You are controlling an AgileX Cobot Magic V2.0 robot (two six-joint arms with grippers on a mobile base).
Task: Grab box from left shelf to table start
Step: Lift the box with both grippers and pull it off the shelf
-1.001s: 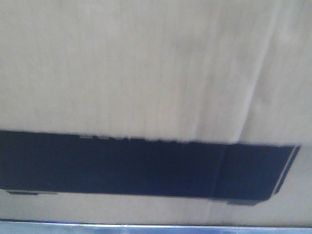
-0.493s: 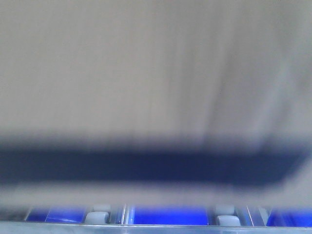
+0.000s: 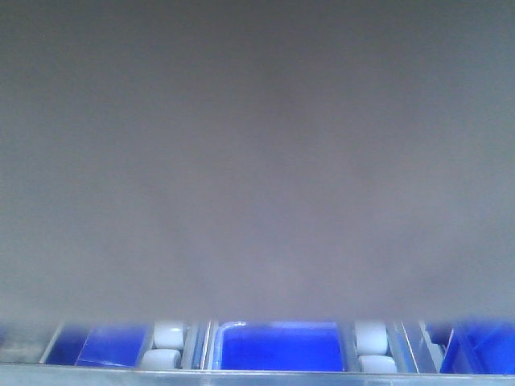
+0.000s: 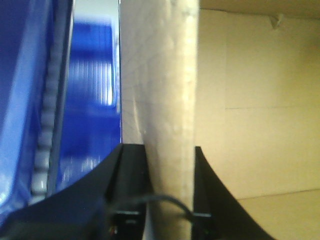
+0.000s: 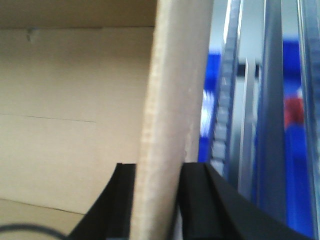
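Clearly we have the box (image 3: 257, 161) by its two side walls: the left gripper (image 4: 169, 156) and the right gripper (image 5: 159, 170) are each clamped across a cardboard edge. It fills the front view, above the shelf (image 3: 257, 375) edge. We judge it light and fairly stiff, though thin walls may bow, so a deep, level bite on both rims suits it.
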